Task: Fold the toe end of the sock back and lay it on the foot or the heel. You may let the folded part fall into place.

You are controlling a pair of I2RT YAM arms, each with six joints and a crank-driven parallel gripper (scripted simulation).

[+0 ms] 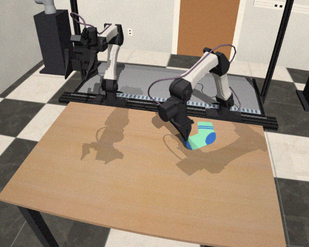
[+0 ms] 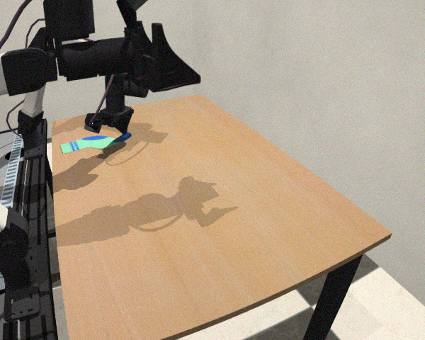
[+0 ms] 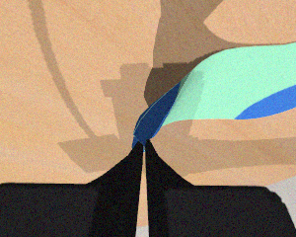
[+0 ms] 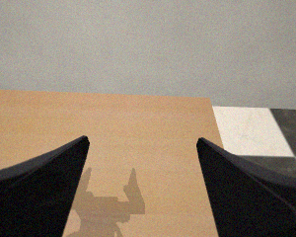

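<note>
We see the sock (image 1: 202, 140) (image 2: 105, 143) (image 3: 212, 94) on the table (image 1: 122, 191) (image 2: 260, 219) (image 3: 99, 30) (image 4: 153, 118). In the top view it is right of the middle, close to the table's far edge. In the exterior view it is on the left, a bit above the middle.

Our left gripper (image 1: 186, 140) (image 2: 125, 132) (image 3: 144, 142) has its fingers together, with a tiny bit of the sock's blue toe (image 1: 188, 144) (image 2: 123, 137) (image 3: 158, 116) pinched in the tips. In the left wrist view, the toe is right at the tips, low and near the middle of the frame. The cloth goes up and right from there. The toe is lifted and twisted, with a dark shadow next to it.

The green foot goes from the toe to the blue heel (image 1: 210, 138) (image 2: 96, 137) (image 3: 281, 101). In the top view, the heel is to the right of the tips, apart from them. The striped top (image 1: 205, 124) (image 2: 68, 147) of the sock is higher up in that frame. The toe is not folded onto the foot or the heel.

Our right gripper (image 1: 74, 78) (image 2: 195, 78) (image 4: 143, 139) is at the upper left of the top view. Its fingers are wide apart with nothing in them, and the sock is well apart from them.
</note>
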